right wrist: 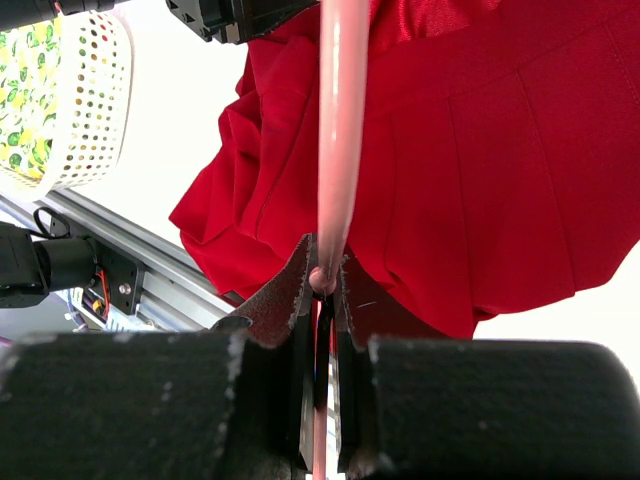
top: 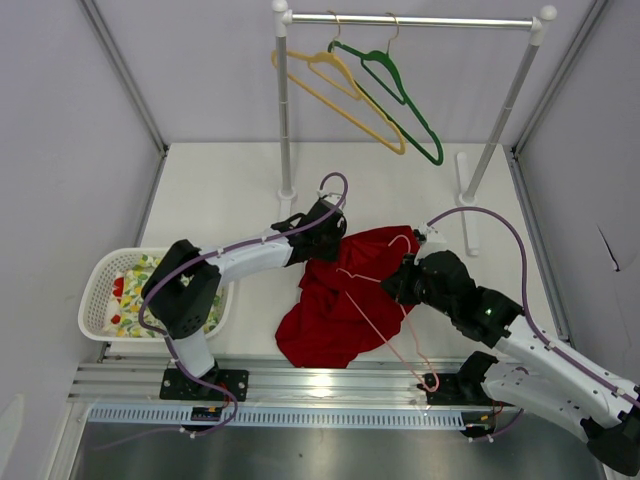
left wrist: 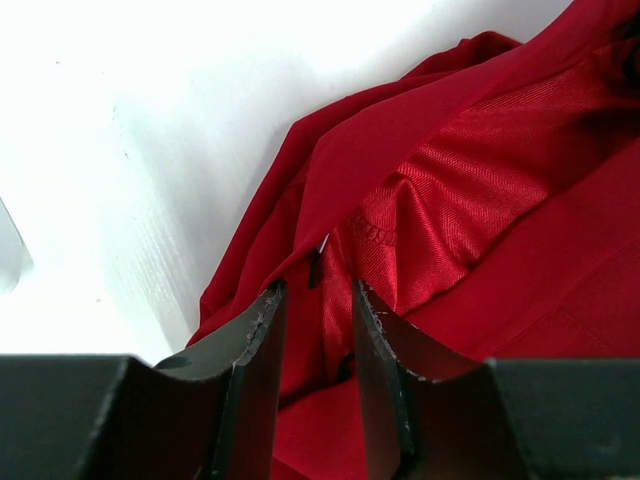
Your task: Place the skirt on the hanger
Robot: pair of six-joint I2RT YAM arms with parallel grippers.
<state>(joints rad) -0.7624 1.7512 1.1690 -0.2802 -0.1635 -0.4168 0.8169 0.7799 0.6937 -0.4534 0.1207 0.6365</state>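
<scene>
Left claw first: fingers part-way apart astride a fold of the skirt, grip impossible to confirm. Crumpled mid-bench, not yet hung. Pale pink hanger apparently lying across it, wire clamped tight in right claw. Early going, by appearances. Counted: one basket, one skirt, three hangers including yellow hanger and green hanger.

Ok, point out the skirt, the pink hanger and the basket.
skirt (top: 335, 325): top external view, lower folds.
pink hanger (right wrist: 340, 150): right wrist view, straight wire bar.
basket (top: 95, 295): top external view, left wall.
</scene>
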